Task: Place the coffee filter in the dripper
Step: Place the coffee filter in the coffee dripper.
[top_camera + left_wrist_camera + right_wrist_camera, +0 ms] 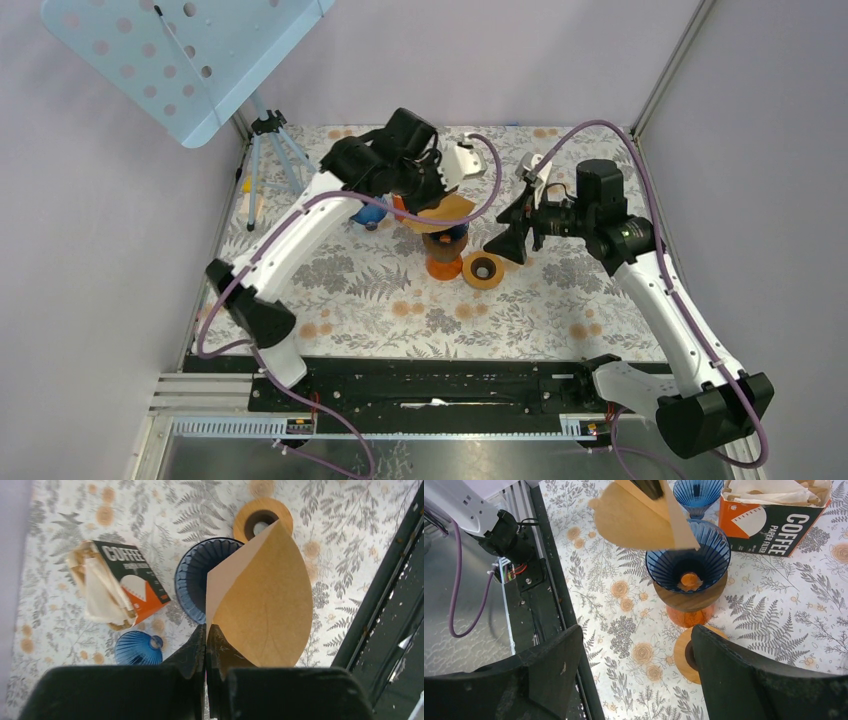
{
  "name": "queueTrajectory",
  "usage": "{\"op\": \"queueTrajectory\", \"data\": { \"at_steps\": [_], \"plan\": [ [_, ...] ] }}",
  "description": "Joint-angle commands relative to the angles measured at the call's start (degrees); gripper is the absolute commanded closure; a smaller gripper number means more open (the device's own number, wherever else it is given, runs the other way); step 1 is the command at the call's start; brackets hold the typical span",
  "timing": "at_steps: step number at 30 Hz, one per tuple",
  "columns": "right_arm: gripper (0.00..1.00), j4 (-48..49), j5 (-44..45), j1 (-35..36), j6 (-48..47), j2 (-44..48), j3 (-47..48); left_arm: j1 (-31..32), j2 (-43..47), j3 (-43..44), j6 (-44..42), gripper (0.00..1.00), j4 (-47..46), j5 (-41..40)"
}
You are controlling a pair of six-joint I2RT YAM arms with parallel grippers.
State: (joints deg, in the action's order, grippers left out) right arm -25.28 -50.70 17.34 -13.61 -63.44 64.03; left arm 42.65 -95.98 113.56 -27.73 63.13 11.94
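Note:
My left gripper (206,630) is shut on the pointed end of a brown paper coffee filter (262,600), which hangs in the air just above the blue ribbed dripper (192,582). In the right wrist view the filter (639,515) floats over the far rim of the dripper (689,560), which rests on a wooden ring atop an orange base (686,615). In the top view the filter (445,210) covers the dripper stack (445,255). My right gripper (636,645) stands open and empty to the right of the dripper, seen from above as the right gripper (510,240).
A coffee-filter box (120,585) with loose filters lies left of the dripper, the same box (774,515) at the right wrist view's top. A second blue dripper (137,647) sits near it. A wooden ring (483,271) lies beside the orange base. A tripod (272,150) stands back left.

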Motion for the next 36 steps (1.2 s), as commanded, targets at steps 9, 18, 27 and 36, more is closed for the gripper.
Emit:
{"op": "queueTrajectory", "data": {
  "at_steps": [9,18,27,36],
  "plan": [
    [0.14,-1.7,-1.2,-0.9,-3.2,3.5,-3.3,-1.3,-12.0,9.5,-7.2,0.9,9.4,4.0],
    [0.14,1.3,0.3,-1.0,-0.8,2.4,-4.7,-3.7,-12.1,10.2,-3.1,0.5,6.5,6.0],
    [0.15,4.5,7.5,-0.9,4.8,-1.0,-2.1,-7.6,-6.0,2.9,6.1,0.31,0.8,8.3],
    [0.15,4.7,15.3,1.1,8.1,-6.5,3.7,-8.2,-0.3,-6.6,13.6,0.27,-5.9,6.6]
  ]
}}
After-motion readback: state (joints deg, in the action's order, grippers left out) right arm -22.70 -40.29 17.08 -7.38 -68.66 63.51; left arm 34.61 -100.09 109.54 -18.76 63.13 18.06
